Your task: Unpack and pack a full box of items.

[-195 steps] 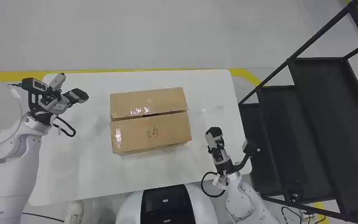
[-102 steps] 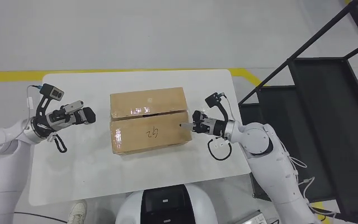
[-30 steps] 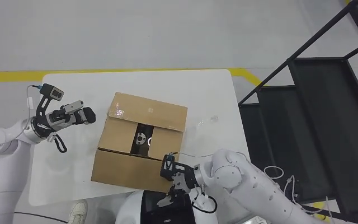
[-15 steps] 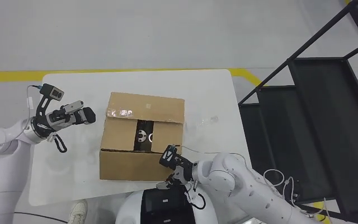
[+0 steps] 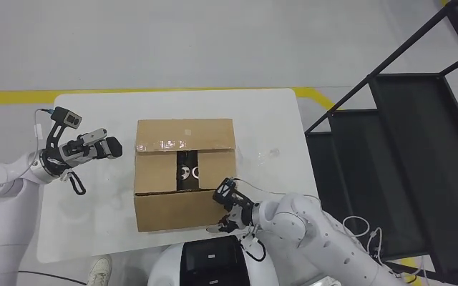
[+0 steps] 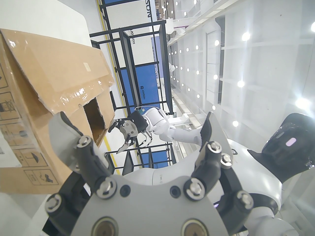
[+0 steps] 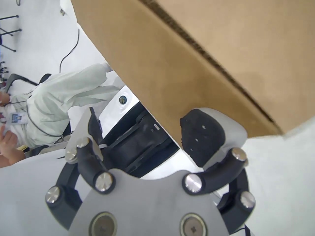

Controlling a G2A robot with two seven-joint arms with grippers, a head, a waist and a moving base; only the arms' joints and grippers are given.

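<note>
Right gripper (image 5: 227, 209) spread, at lower-right corner of brown cardboard box (image 5: 159, 171), mid-frame on white table (image 5: 275, 121); top flaps parted, round black-and-white items (image 5: 186, 171) in dark gap. Left gripper (image 5: 109, 146) spread too, far left, apart from box

Bright, even light from round white ceiling lamps (image 6: 247, 36), flaring at the left wrist view's right; glare glints on clear tape (image 6: 78, 95) across the brown cardboard box (image 6: 49, 69).

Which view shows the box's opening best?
Top view: it looks straight down into the gap between the box flaps, with dark items inside. Left wrist view sees the box from the side; right wrist view sees a flap edge close up.
</note>
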